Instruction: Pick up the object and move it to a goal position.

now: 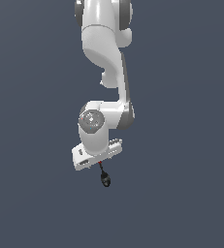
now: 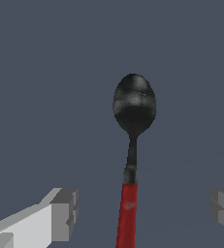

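Observation:
The object is a tiny spoon [image 2: 134,104] with a black oval bowl and a thin red handle [image 2: 127,213]. In the wrist view it lies between my two grey fingertips [image 2: 65,213], with clear gaps on both sides of the handle. My gripper [image 2: 142,213] is open and touches nothing. In the exterior view the spoon [image 1: 104,178] shows just beyond the white hand, and my gripper [image 1: 100,162] is right over its handle end. The fingers themselves are hidden by the hand there.
A plain dark grey-blue surface [image 1: 181,193] fills both views. The white arm [image 1: 104,53] reaches down from the top of the exterior view. No other objects or goal marker show.

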Robot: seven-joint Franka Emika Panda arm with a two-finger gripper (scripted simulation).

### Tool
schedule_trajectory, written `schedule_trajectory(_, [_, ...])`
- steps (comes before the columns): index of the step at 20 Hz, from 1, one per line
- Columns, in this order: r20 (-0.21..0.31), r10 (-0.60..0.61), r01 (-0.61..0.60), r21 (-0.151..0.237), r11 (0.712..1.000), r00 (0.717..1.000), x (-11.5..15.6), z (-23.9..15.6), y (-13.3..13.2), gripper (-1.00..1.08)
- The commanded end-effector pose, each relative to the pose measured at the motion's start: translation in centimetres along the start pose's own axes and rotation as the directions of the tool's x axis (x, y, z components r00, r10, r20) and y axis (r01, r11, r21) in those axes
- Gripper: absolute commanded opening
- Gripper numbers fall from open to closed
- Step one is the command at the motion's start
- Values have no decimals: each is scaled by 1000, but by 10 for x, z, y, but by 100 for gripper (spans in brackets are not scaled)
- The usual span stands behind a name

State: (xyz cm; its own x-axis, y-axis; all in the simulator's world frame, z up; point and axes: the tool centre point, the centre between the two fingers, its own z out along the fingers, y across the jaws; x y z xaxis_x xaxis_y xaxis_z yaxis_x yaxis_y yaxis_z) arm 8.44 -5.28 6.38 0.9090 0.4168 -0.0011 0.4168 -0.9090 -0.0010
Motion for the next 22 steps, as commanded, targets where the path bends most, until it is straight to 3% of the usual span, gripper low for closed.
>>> schedule_trajectory(1, [-1, -13, 13, -1, 1000, 1000, 1, 3, 3, 100])
schedule_trajectory(22, [-1, -15, 15, -1, 1000, 1000, 1, 53, 3, 100])
